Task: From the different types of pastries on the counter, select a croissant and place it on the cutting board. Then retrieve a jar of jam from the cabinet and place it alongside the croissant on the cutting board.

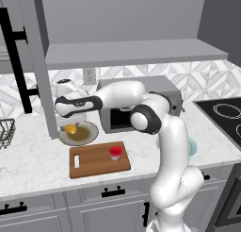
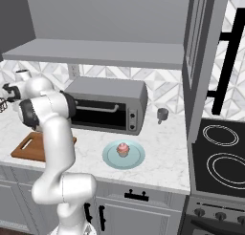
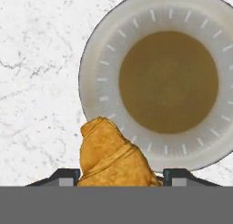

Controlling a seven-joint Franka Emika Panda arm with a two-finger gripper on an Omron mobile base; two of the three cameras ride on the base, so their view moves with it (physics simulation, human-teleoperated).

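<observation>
Hand view: fingers (image 3: 118,175) grip croissant (image 3: 111,157) above plate (image 3: 98,59).

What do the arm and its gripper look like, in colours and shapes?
The arm is made of glossy white, rounded segments with dark grey to black joint rings. The gripper has two small dark finger tips with paler grey pads. No cables are visible.
</observation>
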